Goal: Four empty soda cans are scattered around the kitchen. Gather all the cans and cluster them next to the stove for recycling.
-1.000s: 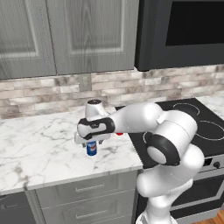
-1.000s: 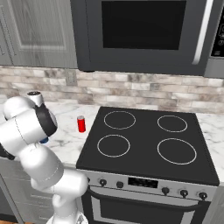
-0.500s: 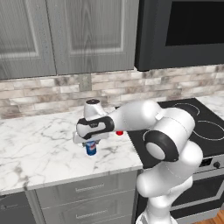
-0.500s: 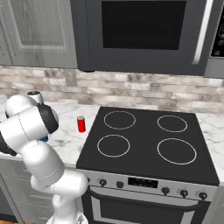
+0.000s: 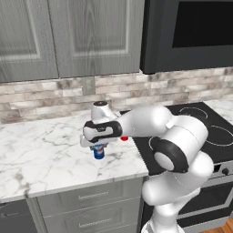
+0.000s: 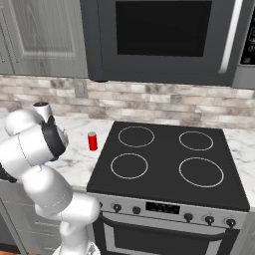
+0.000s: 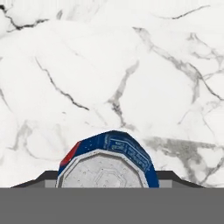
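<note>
- A red soda can stands upright on the white marble counter, just right of the arm's elbow.
- The black stove lies beyond the can, farther right of the arm.
- A microwave hangs above the stove.

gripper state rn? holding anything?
Gripper: closed on the blue soda can, which is held upright just above the marble counter left of the stove.

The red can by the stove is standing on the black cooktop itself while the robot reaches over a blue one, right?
Not quite. The right base view shows the red can on the white marble counter beside the stove, not on it. The gripper is indeed over the blue can.
</note>
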Tool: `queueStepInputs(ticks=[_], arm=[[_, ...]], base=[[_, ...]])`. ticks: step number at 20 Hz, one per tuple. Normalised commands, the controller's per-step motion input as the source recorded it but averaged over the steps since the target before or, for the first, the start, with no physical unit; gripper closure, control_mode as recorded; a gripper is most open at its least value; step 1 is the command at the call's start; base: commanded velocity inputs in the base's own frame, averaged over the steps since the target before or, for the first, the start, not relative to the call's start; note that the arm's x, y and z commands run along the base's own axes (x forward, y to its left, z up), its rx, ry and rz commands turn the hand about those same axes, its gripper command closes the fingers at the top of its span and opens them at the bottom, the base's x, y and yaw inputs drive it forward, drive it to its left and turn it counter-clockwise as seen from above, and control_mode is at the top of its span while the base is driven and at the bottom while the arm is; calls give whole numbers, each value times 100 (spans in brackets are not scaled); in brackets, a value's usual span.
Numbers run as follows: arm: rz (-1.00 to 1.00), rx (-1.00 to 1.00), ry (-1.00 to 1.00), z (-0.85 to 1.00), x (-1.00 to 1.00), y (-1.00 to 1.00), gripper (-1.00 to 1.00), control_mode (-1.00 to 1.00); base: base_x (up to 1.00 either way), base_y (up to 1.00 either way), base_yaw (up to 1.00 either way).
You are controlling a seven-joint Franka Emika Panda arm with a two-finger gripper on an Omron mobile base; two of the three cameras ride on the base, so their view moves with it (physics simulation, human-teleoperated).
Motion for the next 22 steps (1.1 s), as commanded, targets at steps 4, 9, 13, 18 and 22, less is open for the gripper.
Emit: queueStepInputs(ticks=[4, 9, 13, 18, 22], arm=[[0, 0, -10, 0, -1, -45, 100, -100], [-5, 0, -3, 0, 1, -44, 100, -100], [-6, 0, 0, 0, 1, -49, 100, -100], [-2, 0, 0, 0, 13, -51, 100, -100], [0, 0, 0, 0, 24, -46, 100, -100]], base=[[0, 0, 0], [0, 0, 0], [0, 0, 0], [0, 0, 0], [0, 0, 0]])
